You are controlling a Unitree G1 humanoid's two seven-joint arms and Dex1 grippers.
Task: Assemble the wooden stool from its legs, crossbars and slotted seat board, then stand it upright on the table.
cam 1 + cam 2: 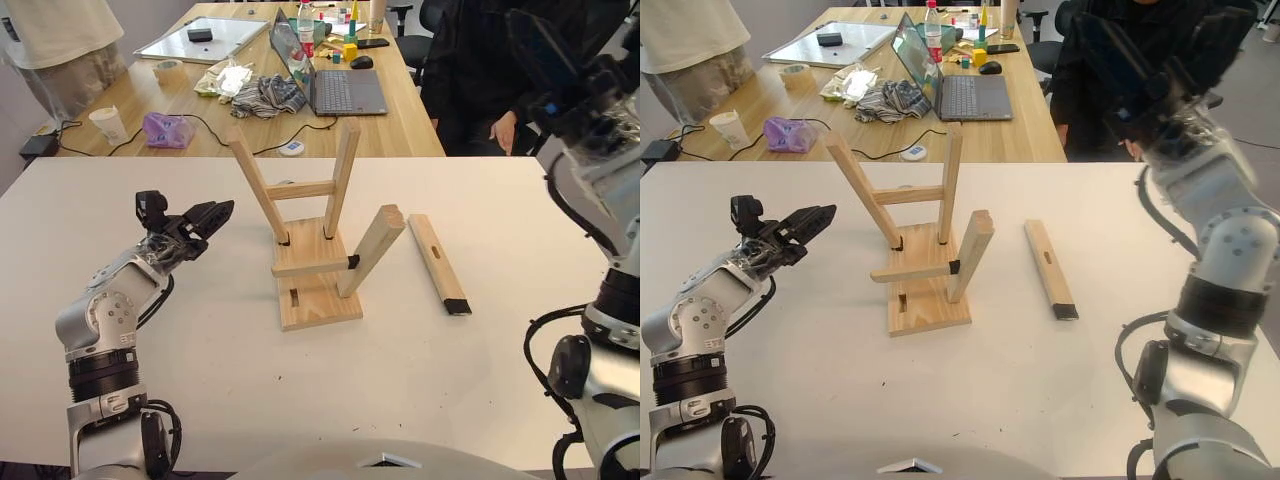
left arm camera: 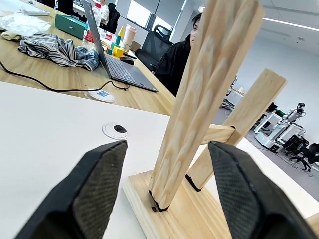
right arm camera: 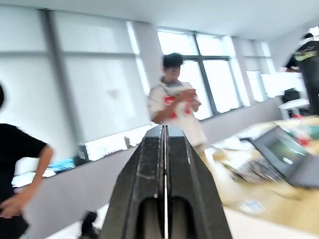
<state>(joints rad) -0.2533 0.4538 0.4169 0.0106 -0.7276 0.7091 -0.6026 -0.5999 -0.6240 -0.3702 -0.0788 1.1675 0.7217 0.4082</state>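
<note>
White surface (image 1: 200, 390) in an open office carries the half-built stool near its middle. The slotted seat board (image 1: 322, 303) lies flat. From its far part rise a tilted leg (image 1: 257, 188) and a straighter leg (image 1: 342, 175), joined by the upper crossbar (image 1: 300, 190). A third leg (image 1: 372, 250) leans at the board's right edge, met by the lower crossbar (image 1: 308, 264); whether its foot sits in a slot is hard to tell. A loose leg (image 1: 438, 262) lies flat just to the right, apart from the board.

The left gripper (image 1: 218, 214) hovers left of the stool, fingers spread, holding nothing. The right gripper (image 3: 164, 134) is raised high at the right, clenched on nothing.

Behind stands a wooden desk (image 1: 400, 130) with a laptop (image 1: 335, 85), striped cloth (image 1: 268, 95) and paper cup (image 1: 108, 124).
</note>
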